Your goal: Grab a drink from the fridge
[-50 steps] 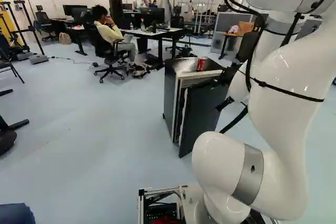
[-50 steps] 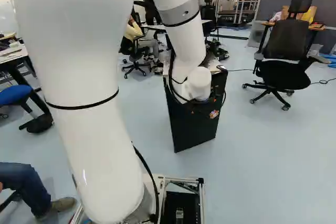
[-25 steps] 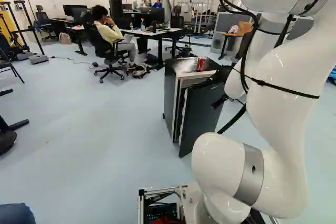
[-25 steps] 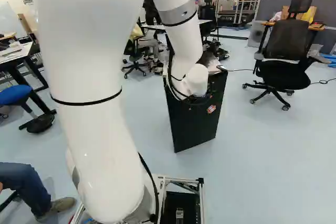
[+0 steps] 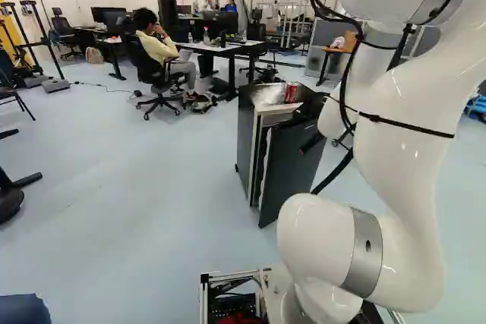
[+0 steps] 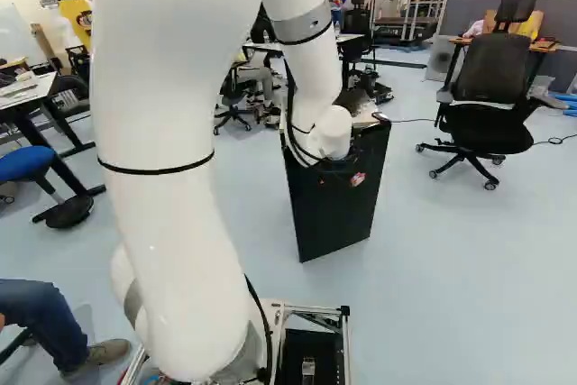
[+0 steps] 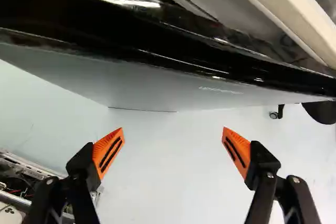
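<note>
My gripper (image 5: 310,143) shows as a dark shape against the door's outer face in the left base view. In the wrist view the gripper (image 7: 173,129) stands open, orange pads wide apart, only floor between them. Ahead of the fingers runs the glossy black top edge of the fridge door (image 7: 157,51); whether they touch it I cannot tell. The small black fridge (image 5: 246,130) has its door (image 5: 291,168) ajar, with a narrow gap at the near side. A red can (image 5: 291,92) stands on its top. The inside is mostly hidden.
An office chair (image 6: 491,101) is right of the fridge in the right base view. Desks (image 5: 220,47) and a seated person are farther back. A stool (image 6: 27,161) and someone's leg are at the left of the right base view. Floor (image 5: 137,210) surrounds the fridge.
The arm has shifted leftward in the left base view, carrying the open gripper left along the door's face in the right base view. Fridge, door and can have kept their places.
</note>
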Controlling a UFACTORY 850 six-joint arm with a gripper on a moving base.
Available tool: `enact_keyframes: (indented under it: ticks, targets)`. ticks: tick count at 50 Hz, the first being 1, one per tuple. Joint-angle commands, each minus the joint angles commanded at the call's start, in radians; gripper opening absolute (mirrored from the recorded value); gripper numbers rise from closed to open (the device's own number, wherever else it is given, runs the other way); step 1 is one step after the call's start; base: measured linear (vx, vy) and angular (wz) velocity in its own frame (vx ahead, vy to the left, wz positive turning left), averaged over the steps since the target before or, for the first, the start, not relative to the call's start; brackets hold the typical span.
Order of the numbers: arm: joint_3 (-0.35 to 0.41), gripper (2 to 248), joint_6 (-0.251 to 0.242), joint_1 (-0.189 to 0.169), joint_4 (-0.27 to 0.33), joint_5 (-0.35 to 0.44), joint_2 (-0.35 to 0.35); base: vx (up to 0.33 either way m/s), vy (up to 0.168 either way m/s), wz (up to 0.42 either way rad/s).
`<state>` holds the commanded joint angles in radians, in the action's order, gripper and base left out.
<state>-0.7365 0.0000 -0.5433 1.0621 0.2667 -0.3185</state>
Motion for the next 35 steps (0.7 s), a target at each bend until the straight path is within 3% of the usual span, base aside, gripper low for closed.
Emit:
enact_keyframes:
  ticks: [35]
  targets:
    - [-0.068, 247, 0.000, 0.069, 0.000, 0.000, -0.052, 0.000, 0.000, 0.000]
